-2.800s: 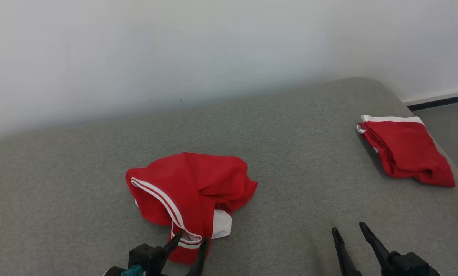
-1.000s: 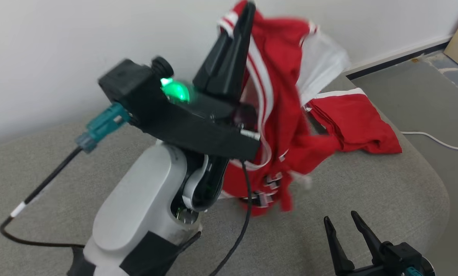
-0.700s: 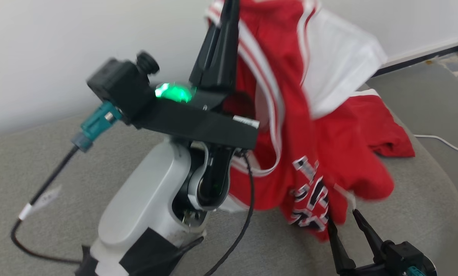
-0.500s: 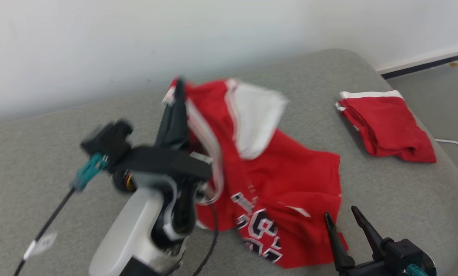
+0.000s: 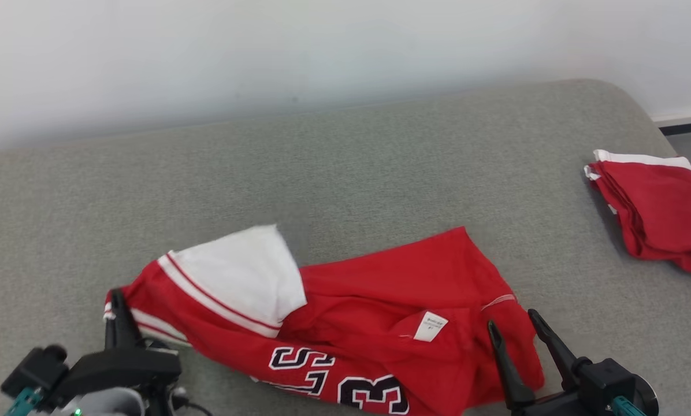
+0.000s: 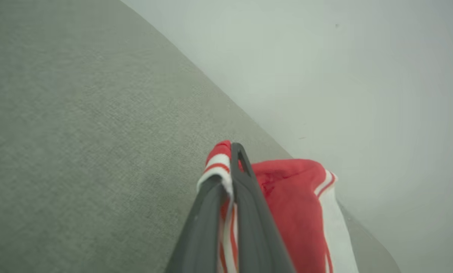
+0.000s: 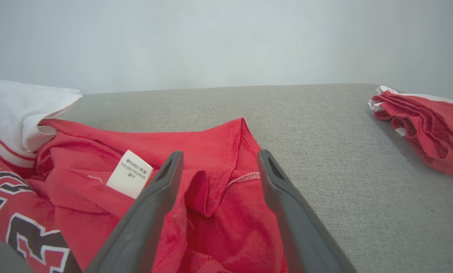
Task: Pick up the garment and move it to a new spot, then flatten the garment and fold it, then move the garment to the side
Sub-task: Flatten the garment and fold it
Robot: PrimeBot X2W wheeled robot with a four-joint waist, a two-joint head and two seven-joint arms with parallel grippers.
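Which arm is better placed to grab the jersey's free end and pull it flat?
Right. The right gripper is open at the crumpled right end of the jersey; the left gripper is shut on its striped left edge.

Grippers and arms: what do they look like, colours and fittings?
Both the left gripper and right gripper have two long, tapered black fingers on a boxy black body. Each carries a teal connector at its base. The left shows a pale grey forearm shell and a small green light.
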